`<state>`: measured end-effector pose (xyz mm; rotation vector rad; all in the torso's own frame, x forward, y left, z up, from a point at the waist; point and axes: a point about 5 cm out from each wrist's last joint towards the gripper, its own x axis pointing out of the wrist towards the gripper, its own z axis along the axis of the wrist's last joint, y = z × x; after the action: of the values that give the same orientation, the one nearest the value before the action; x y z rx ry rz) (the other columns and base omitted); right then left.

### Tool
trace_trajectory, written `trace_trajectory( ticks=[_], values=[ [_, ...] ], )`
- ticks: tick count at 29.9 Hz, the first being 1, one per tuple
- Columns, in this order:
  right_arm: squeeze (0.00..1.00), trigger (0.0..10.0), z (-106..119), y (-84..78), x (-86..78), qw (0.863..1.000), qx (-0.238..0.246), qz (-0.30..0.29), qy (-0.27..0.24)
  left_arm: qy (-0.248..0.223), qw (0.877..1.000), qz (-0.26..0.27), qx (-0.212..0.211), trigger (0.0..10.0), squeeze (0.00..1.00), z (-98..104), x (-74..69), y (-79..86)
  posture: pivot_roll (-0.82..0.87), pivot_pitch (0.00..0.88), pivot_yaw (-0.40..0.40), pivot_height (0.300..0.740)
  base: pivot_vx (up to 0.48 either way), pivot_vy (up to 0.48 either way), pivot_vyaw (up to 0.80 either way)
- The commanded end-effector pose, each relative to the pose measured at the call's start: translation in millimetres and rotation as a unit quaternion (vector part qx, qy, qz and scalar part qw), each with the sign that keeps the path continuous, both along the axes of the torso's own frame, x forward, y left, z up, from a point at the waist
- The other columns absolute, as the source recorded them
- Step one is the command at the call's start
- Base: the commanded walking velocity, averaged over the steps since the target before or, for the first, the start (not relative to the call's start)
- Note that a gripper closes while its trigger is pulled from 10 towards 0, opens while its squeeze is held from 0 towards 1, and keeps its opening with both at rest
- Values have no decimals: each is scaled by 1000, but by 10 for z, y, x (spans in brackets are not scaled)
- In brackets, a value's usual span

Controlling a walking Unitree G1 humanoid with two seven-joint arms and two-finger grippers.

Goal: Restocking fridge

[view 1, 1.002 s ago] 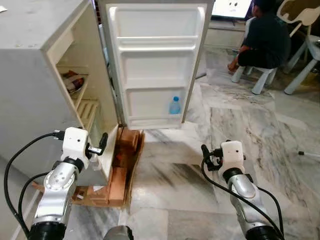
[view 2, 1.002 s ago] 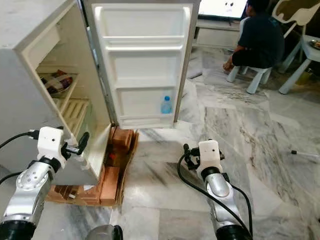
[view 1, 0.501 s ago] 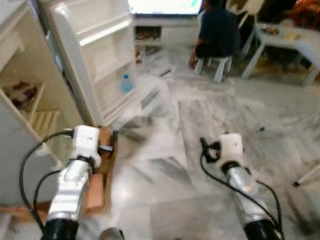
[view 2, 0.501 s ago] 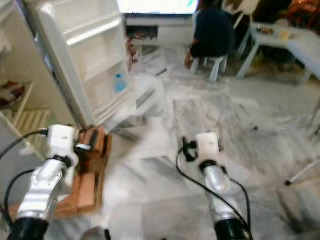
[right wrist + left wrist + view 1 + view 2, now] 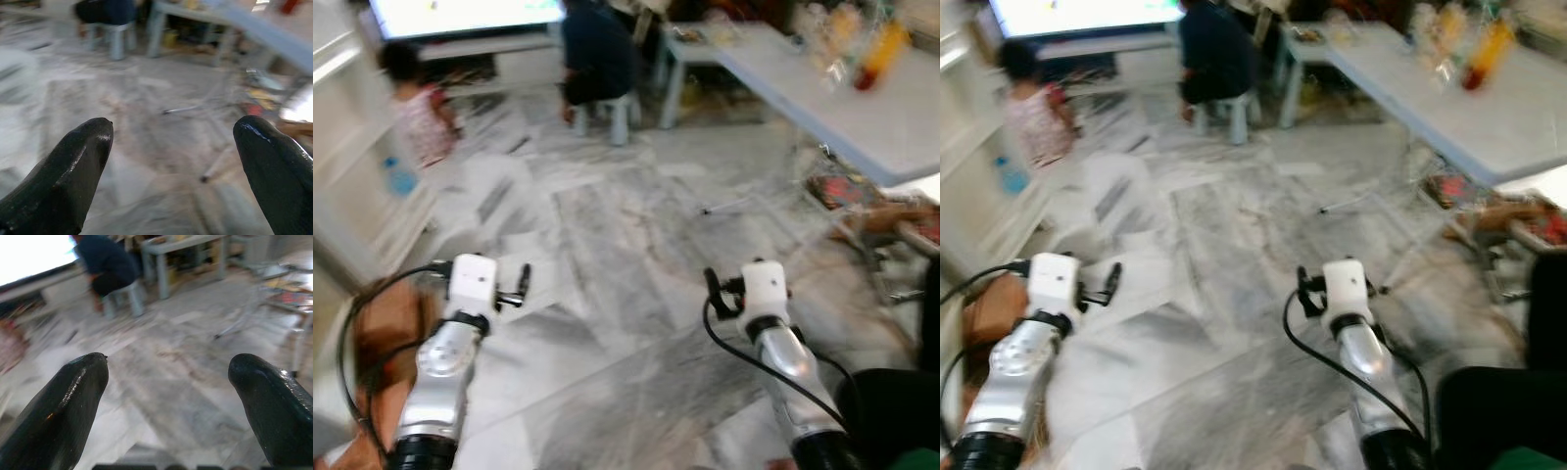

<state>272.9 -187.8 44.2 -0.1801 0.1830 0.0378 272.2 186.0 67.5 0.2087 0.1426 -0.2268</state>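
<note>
Spreading across the middle of the scene, the marble floor (image 5: 636, 245) lies between the robot and everything the job needs. At the far left edge the open fridge door (image 5: 352, 211) shows as a pale blur with a small blue bottle (image 5: 399, 179) standing on its lower shelf, so the place to be stocked sits off to the robot's left side. A long grey table (image 5: 842, 103) runs along the right, and the bottles (image 5: 876, 44) on it, orange and clear, look like the likely supply; that is a guess from where the head points.

Both arms ride forward at waist height with nothing in them, which suits walking. The left claw (image 5: 168, 382) is spread wide over bare floor, and the right claw (image 5: 173, 147) is spread just as wide.

A person on a stool (image 5: 597, 59) sits near the table's far end, and a small child (image 5: 416, 108) stands just beside the fridge door. Table legs and clutter (image 5: 862, 201) under the table crowd the right.
</note>
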Motion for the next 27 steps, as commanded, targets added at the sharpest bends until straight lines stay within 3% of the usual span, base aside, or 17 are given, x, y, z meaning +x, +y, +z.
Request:
trace_trajectory(
  ticks=[1, 7, 27],
  values=[
    [0, 10000, 72, 137, 64, 1000, 10, 15, -18, 2, 1000, 25, 11, 10000, 0, 32, -57, 225, 13, 0, -30, 740, 472, 0, -800],
    [0, 10000, 128, 200, 69, 999, 17, 28, -41, 11, 999, 37, 22, 10000, 0, -34, -205, 282, 35, 0, -32, 740, 479, 0, -114],
    [0, 10000, 163, 236, 82, 998, 24, 33, -57, 9, 999, 44, 7, 10000, 0, -61, -147, 152, 31, 0, -43, 740, 480, 0, 0]
  ],
)
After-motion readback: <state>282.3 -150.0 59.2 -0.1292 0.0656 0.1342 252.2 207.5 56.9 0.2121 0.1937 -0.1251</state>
